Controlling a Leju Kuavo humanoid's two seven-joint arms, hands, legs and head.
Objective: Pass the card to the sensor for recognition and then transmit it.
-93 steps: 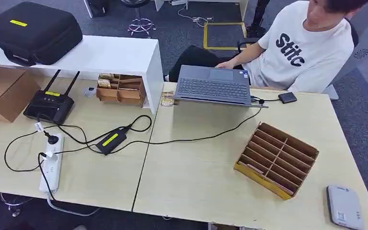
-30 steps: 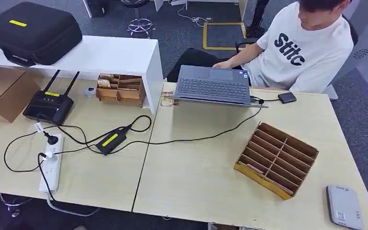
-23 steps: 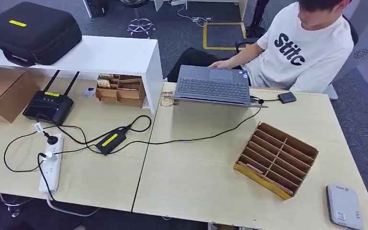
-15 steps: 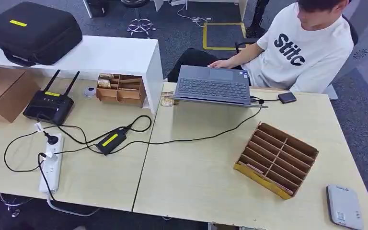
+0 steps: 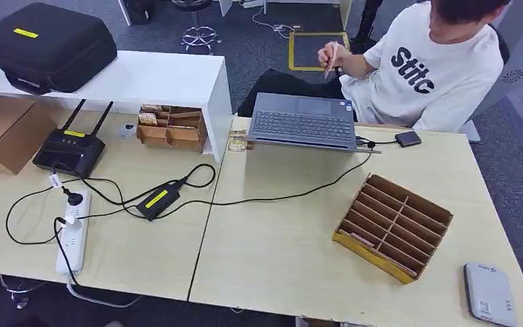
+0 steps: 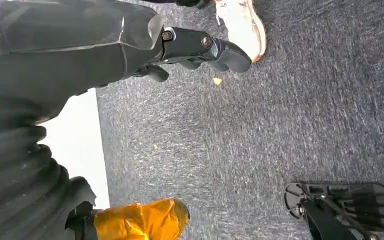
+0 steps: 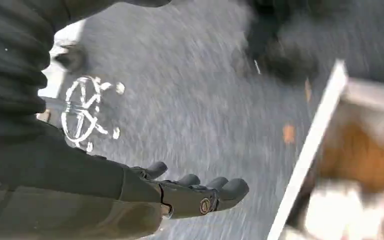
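A brown cardboard rack with several slots (image 5: 393,225) stands on the right half of the table, and thin cards (image 5: 361,239) lie in its front slots. The grey flat card sensor (image 5: 489,294) lies near the table's front right corner. My left hand (image 6: 200,47) hangs over grey carpet with its fingers stretched out and nothing in it. My right hand (image 7: 195,192) is also over the floor, fingers extended and apart, holding nothing; that view is blurred.
A person in a white shirt (image 5: 430,68) sits behind an open laptop (image 5: 304,121) at the far side. A cable (image 5: 293,195) crosses the table. On the left stand a router (image 5: 69,149), a power strip (image 5: 73,235), a white shelf (image 5: 136,78) and a black case (image 5: 46,44).
The person's hand has lifted off the laptop and now is raised, holding a thin object. Nothing on the table has moved.
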